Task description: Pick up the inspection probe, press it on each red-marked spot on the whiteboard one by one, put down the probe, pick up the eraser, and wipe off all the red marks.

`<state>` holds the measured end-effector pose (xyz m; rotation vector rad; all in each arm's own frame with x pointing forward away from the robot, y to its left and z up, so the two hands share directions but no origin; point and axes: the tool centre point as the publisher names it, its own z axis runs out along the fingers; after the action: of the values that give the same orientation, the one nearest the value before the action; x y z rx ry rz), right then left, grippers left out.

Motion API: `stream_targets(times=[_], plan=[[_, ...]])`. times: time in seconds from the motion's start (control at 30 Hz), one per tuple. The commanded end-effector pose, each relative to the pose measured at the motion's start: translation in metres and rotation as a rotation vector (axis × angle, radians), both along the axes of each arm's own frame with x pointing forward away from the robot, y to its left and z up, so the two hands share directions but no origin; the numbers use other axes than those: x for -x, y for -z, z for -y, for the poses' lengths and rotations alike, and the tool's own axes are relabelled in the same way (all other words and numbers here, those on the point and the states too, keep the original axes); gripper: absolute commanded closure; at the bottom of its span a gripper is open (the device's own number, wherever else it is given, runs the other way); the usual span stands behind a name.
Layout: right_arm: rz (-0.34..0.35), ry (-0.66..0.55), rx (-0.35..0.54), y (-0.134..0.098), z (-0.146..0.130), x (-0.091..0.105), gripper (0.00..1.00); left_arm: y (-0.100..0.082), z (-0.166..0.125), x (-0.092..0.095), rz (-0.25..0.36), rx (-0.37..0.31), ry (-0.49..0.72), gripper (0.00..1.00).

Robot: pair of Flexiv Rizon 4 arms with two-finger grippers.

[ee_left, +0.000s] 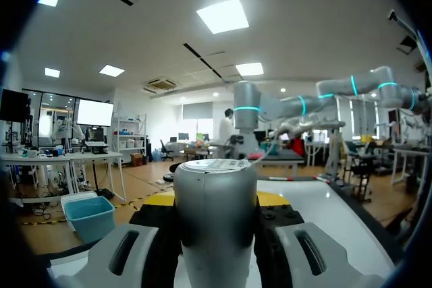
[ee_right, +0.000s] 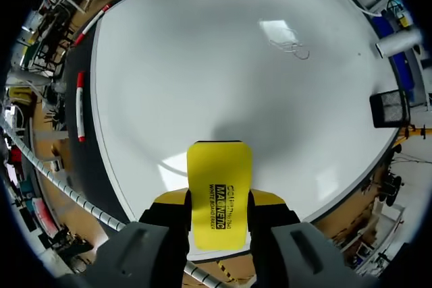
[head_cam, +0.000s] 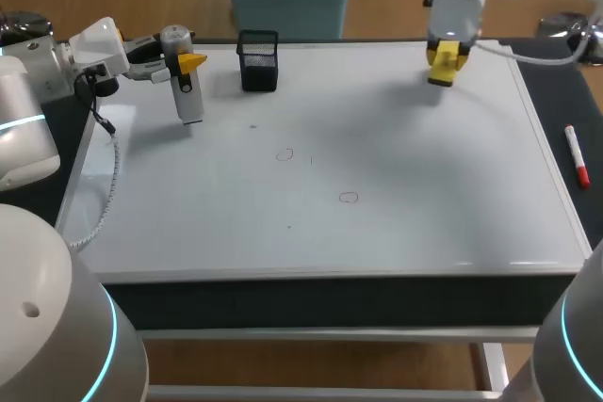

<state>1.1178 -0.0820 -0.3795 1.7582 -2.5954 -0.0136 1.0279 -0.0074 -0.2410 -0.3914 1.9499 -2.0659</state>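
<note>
My left gripper is shut on the grey and white inspection probe, which hangs upright over the far left corner of the whiteboard. In the left wrist view the probe fills the space between the fingers of the left gripper. My right gripper is shut on the yellow eraser above the board's far right corner. The eraser sticks out ahead of the right gripper. Two faint red marks lie near the board's middle, one mark showing far ahead of the eraser.
A black mesh holder stands at the board's far edge, just right of the probe. A red marker lies on the dark table strip right of the board. The holder and marker also show in the right wrist view.
</note>
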Motion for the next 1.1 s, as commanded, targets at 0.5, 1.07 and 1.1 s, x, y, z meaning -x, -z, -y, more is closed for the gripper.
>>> stream_targets(times=[0.5, 1.07, 1.1], plan=[[0.05, 0.129, 0.023, 0.003, 0.068, 0.006, 1.0, 0.0, 0.0, 0.0, 0.003, 0.002, 0.0, 1.0], [0.008, 0.152, 0.032, -0.004, 0.085, 0.006, 1.0, 0.0, 0.0, 0.0, 0.003, 0.002, 0.0, 1.0], [0.008, 0.152, 0.032, -0.004, 0.085, 0.006, 1.0, 0.0, 0.0, 0.0, 0.003, 0.002, 0.0, 1.0]])
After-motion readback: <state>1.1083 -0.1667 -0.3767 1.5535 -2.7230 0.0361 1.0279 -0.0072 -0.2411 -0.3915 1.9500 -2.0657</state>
